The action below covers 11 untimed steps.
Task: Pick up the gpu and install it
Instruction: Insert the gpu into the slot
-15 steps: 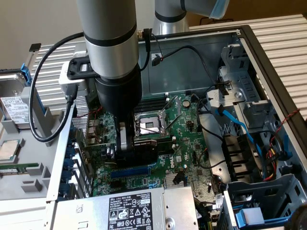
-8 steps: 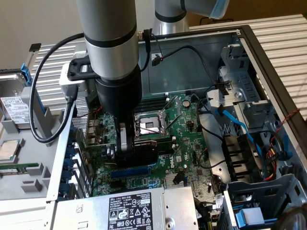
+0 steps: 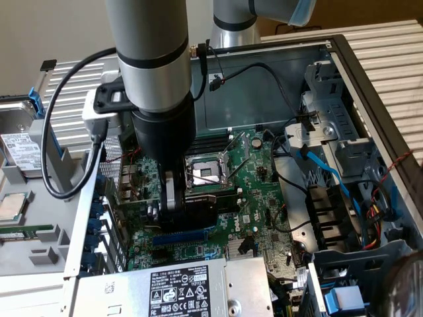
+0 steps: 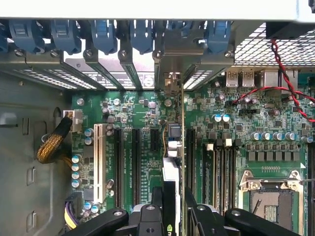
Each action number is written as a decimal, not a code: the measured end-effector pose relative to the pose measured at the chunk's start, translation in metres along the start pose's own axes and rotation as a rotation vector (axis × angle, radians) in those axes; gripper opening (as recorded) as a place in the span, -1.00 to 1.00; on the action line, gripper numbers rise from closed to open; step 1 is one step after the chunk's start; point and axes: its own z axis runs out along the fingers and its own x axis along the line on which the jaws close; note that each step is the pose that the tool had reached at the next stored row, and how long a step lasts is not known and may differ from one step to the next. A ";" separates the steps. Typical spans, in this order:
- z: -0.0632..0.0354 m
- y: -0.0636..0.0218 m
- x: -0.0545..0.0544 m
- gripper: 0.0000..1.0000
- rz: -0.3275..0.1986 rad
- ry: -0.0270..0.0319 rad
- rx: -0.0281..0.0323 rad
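gpu point(image 4: 173, 162) seen edge-on in wrist view, standing upright over motherboard point(image 4: 142, 147), its metal bracket up by case rear wall. one gripper point(image 4: 173, 216) above it, fingers clamped on gpu's black shroud. in exterior view gripper point(image 3: 182, 208) low over board, beside one empty cpu socket point(image 3: 208, 173). one white slot point(image 4: 98, 157) and several black slots alongside. five blue slot clips point(image 4: 106, 37) visible along rear. one red-black wire pair point(image 4: 288, 83). one power supply point(image 3: 178, 290) near front edge.
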 end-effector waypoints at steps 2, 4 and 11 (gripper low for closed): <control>0.0004 0.0004 0.000 -0.46 0.000 0.0003 -0.0001; 0.0008 0.0010 0.000 -0.46 0.000 0.0001 0.0000; 0.0015 0.0024 0.000 -0.46 0.000 0.0002 -0.0001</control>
